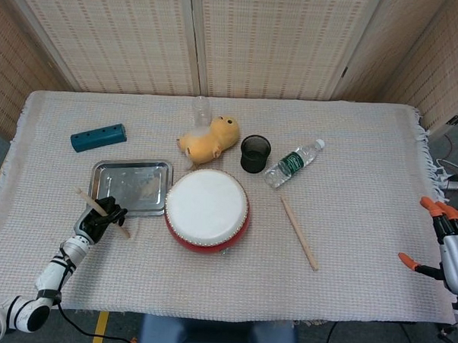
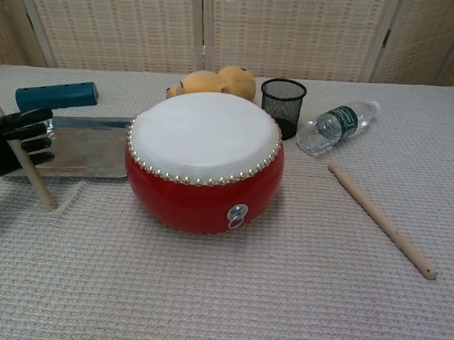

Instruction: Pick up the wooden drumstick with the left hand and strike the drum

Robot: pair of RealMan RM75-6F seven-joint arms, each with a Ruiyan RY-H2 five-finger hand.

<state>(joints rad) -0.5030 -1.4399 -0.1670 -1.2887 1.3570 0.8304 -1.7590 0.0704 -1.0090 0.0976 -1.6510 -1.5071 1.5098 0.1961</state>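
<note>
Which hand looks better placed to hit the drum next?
Left. The left hand already holds a drumstick just beside the drum. The right hand sits at the table's right edge, holding nothing, with the other drumstick lying untouched.
</note>
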